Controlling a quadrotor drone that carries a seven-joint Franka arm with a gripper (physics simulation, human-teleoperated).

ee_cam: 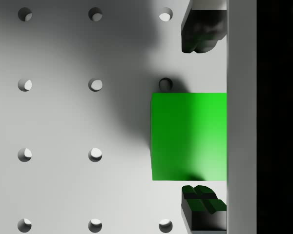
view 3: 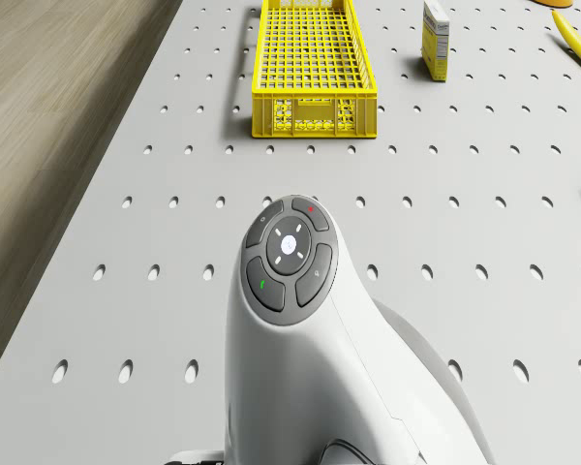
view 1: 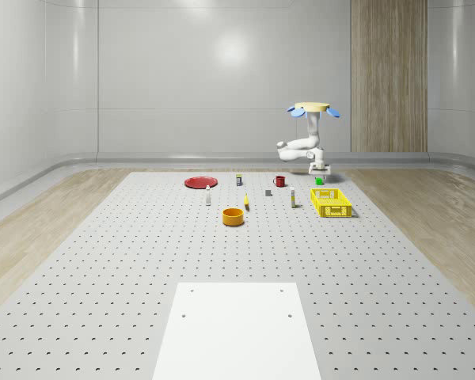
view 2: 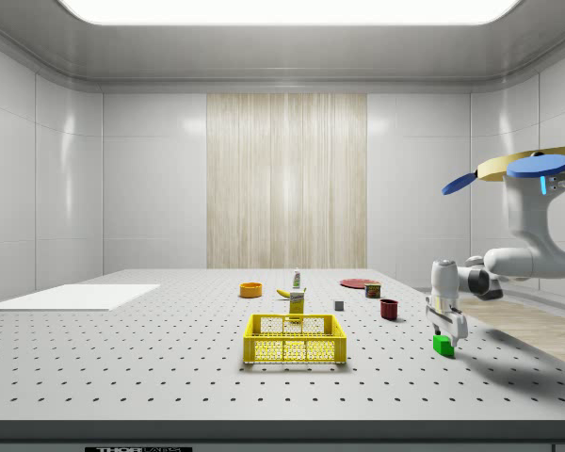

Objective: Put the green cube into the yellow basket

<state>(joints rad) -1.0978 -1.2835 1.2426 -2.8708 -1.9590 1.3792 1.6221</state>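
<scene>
The drone (view 2: 532, 169) hovers at the side view's right. Its gripper (view 2: 444, 337) is open around the green cube (view 2: 443, 346) on the desk (view 2: 169, 377), well right of the yellow basket (view 2: 294, 339).

table (view 1: 142, 261): matt, perforated | basket (view 3: 313, 58): plastic mesh | arm (view 3: 310, 368): glossy white

No readable text anywhere — the small box (view 3: 438, 37) on the table has a printed label, illegible. Strip at the side view's bottom edge (view 2: 139, 449) carries lettering, cut off, unreadable.
</scene>
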